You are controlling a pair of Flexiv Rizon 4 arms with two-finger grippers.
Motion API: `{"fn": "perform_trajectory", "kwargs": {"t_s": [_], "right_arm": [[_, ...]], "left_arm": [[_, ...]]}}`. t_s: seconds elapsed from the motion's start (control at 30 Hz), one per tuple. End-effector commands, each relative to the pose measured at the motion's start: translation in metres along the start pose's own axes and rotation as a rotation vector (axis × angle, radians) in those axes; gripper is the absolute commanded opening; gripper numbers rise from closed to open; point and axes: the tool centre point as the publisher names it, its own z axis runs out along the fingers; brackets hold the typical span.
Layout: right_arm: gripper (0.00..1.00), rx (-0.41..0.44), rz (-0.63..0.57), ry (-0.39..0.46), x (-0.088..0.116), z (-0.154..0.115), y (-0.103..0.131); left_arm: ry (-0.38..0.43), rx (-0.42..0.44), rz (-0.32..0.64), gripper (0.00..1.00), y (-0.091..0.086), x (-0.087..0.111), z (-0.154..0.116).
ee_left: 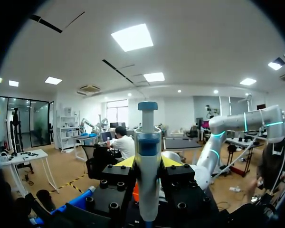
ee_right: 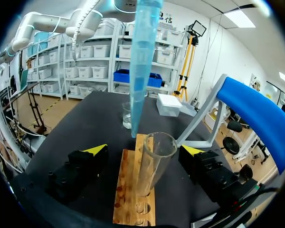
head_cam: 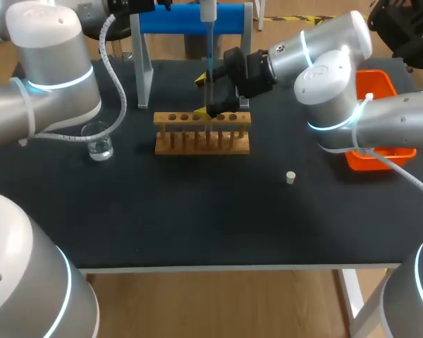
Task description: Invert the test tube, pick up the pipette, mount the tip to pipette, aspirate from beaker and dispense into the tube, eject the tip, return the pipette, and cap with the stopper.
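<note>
A clear test tube stands mouth-up in the wooden rack. My right gripper is open, its yellow-tipped fingers well apart on either side of the tube without touching it. In the head view the right gripper sits at the rack's back edge. My left gripper is shut on the pipette, held upright above the rack. The pipette's blue tip points down and ends just above and beside the tube's rim. A glass beaker stands left of the rack. The white stopper lies to the rack's right.
A blue pipette stand rises behind the rack. An orange bin sits at the right edge under my right arm. A white tip box rests beyond the rack, near the beaker.
</note>
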Motion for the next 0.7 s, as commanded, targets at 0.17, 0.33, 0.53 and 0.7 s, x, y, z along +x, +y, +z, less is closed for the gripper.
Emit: {"fn": "perform_trajectory", "kwargs": {"t_s": [0.17, 0.33, 0.53, 0.7], "right_arm": [[1.00, 0.001, 0.000, 0.001, 0.000, -0.001, 0.000], [1.00, 0.001, 0.000, 0.001, 0.000, -0.001, 0.000], [1.00, 0.001, 0.000, 0.001, 0.000, -0.001, 0.000], [1.00, 0.001, 0.000, 0.001, 0.000, -0.001, 0.000]], "left_arm": [[0.005, -0.001, -0.002, 0.00, 0.003, -0.005, 0.001], [0.008, -0.004, -0.005, 0.00, 0.004, -0.008, 0.003], [0.009, -0.007, -0.010, 0.00, 0.008, -0.011, 0.003], [0.006, -0.007, -0.013, 0.00, 0.009, -0.012, 0.003]]}}
